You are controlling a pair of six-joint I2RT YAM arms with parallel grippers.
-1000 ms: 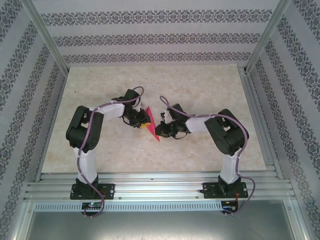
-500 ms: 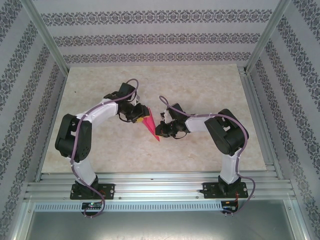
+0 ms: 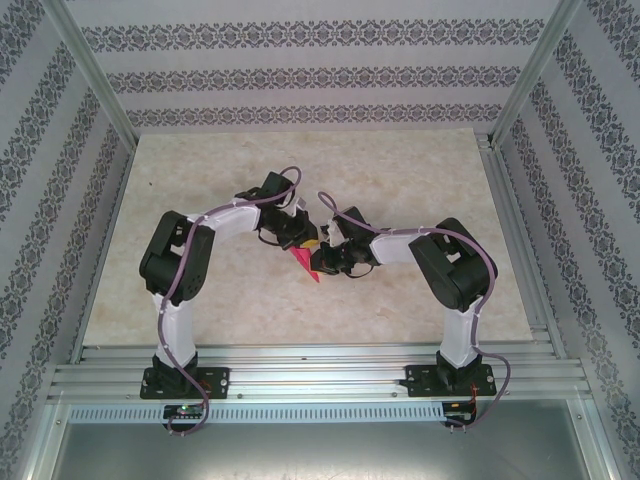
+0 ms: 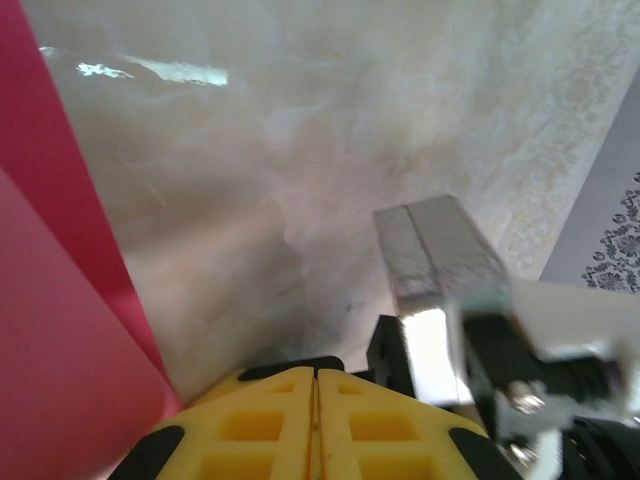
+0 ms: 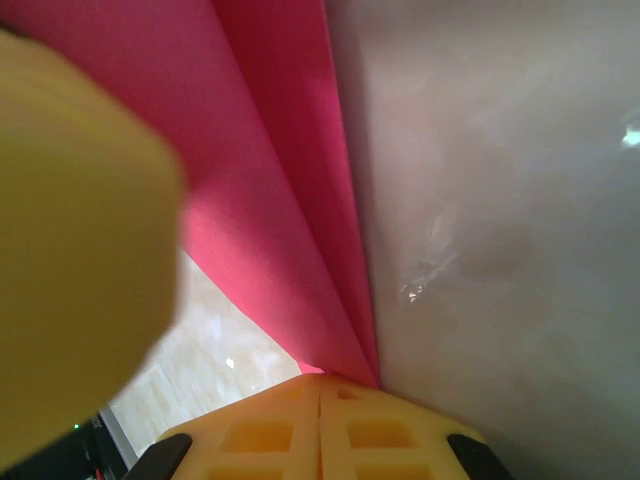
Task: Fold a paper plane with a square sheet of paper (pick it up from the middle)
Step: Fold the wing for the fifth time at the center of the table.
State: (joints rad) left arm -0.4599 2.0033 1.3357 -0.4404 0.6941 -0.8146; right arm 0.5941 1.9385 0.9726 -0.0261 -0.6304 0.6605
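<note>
A: Top external: paper plane (image 3: 303,262) was already a narrow dart at the middle of the table (image 3: 400,180), left gripper (image 3: 305,238) at its far end, right gripper (image 3: 322,262) near its tip. Judged only final creases left.
B: Left wrist: pads nearly together, paper plane (image 4: 50,300) alongside, grip on it unclear. Right wrist: pads clenched on paper plane (image 5: 270,180); layered folds showed, too small from above
</note>
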